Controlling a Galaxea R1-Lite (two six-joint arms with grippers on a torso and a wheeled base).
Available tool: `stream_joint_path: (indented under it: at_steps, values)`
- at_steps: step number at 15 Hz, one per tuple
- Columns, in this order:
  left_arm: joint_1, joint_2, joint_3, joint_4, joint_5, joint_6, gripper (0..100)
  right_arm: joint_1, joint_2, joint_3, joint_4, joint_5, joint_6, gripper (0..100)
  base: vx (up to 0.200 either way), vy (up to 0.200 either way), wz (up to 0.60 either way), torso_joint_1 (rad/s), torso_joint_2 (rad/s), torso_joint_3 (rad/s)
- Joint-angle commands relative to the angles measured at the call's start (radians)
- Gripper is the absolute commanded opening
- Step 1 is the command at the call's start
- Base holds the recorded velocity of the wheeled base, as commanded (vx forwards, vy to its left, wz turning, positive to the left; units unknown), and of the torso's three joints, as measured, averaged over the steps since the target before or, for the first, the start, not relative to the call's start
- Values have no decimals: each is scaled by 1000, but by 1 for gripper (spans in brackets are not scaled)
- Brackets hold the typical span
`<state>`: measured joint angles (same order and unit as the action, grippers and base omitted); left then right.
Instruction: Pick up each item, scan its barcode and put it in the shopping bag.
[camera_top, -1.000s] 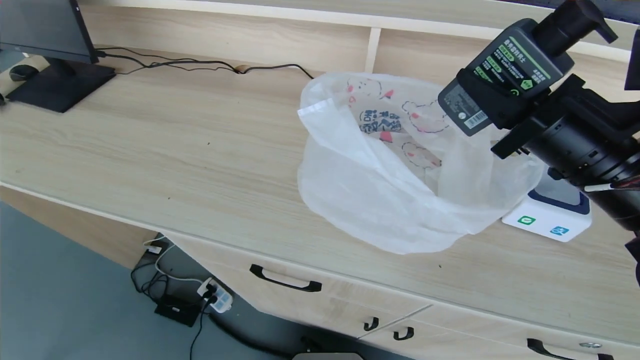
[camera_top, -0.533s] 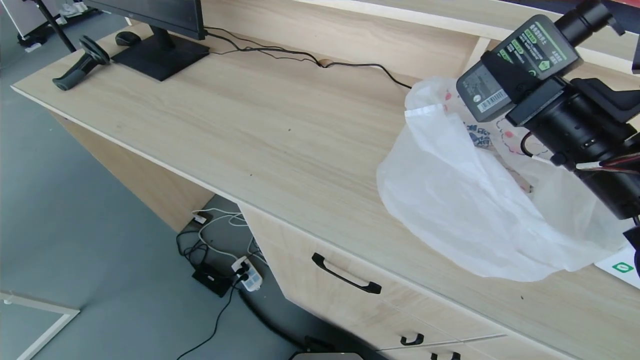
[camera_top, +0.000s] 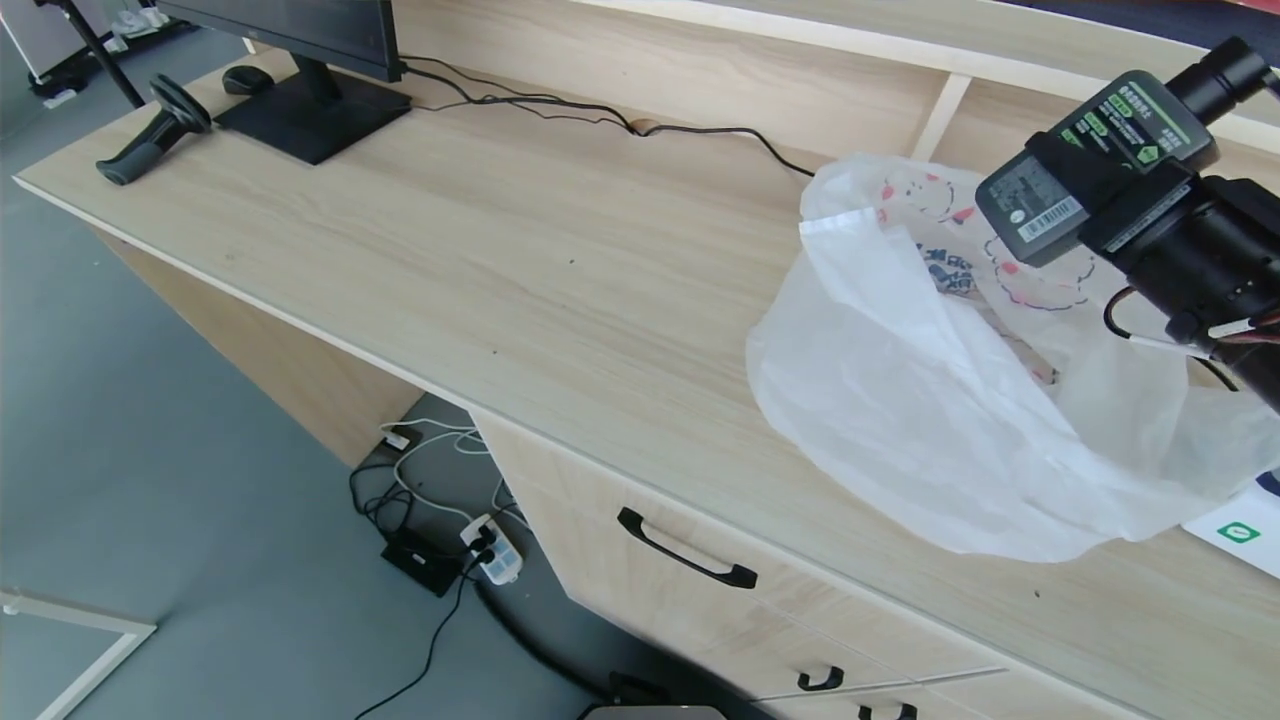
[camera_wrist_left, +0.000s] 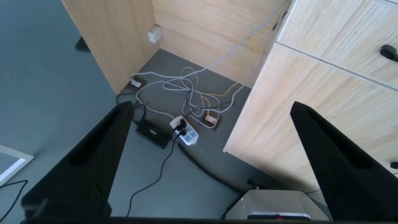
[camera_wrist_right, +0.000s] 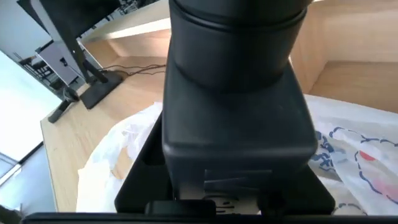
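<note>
A dark grey bottle (camera_top: 1090, 165) with a black cap and a white barcode label hangs tilted in the air, with my right gripper (camera_top: 1110, 192) shut on it. It is over the far right part of the open white shopping bag (camera_top: 900, 400), which has cartoon prints and slumps on the wooden counter. From the right wrist view the bottle (camera_wrist_right: 236, 124) is close up, with the bag (camera_wrist_right: 360, 149) below it. My left gripper (camera_wrist_left: 211, 168) stands open, nothing in it, over the grey floor beside the counter's drawers.
A handheld scanner (camera_top: 150, 135) and a monitor base (camera_top: 310, 110) stand at the counter's far left, with cables along the back. A white box (camera_top: 1240, 530) peeks out from behind the bag on the right. Drawer handles (camera_top: 685, 550) line the counter front. A power strip (camera_wrist_left: 186, 134) lies on the floor.
The head camera swung left, bringing the handheld scanner into view. Since half a second ago the bottle in my right gripper has shifted right over the bag.
</note>
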<state>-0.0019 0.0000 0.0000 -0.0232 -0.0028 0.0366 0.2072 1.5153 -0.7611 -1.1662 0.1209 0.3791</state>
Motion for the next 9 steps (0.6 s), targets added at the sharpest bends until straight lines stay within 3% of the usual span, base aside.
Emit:
stream_joint_path:
  at_steps: [1,4,9]
  values:
    - [-1,2,0,0,0,0,100,-58,-70,97,16,10,10,0,0,0,0,0,0,0]
    - [-1,2,0,0,0,2,100,-43,-96,232,13,66,17,0,0,0,0,0,0,0]
    - [-1,2,0,-1,0,6,100,-3,-83,301,17,83,86,0,0,0,0,0,0,0]
